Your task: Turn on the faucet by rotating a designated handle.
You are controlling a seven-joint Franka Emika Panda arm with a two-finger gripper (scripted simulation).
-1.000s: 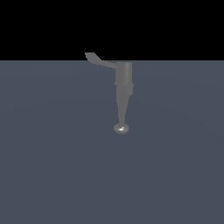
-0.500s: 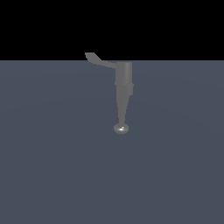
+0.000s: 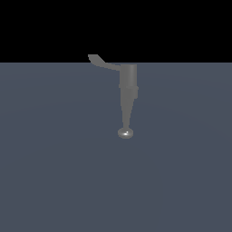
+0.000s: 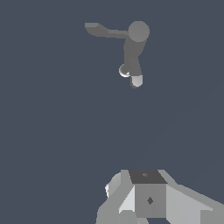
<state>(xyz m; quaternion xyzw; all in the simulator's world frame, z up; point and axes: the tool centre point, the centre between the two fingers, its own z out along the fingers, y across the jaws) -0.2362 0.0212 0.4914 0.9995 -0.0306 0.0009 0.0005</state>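
Observation:
The faucet [image 3: 128, 86] is a small matte grey fixture on the dark grey floor, its cylindrical body tapering to a stem with a shiny rounded knob [image 3: 125, 133]. The handle [image 3: 102, 62] is a thin flat lever with an upturned tip, sticking out from the body toward the exterior view's left. In the wrist view the faucet [image 4: 133, 48] and its handle [image 4: 103, 30] lie well ahead of my gripper [image 4: 148, 192]. Only grey blocks of the gripper show at the frame edge, apart from the faucet and touching nothing. The exterior view does not show the gripper.
A flat dark grey surface [image 3: 54, 172] spreads around the faucet, with a black background [image 3: 181, 27] beyond its far edge.

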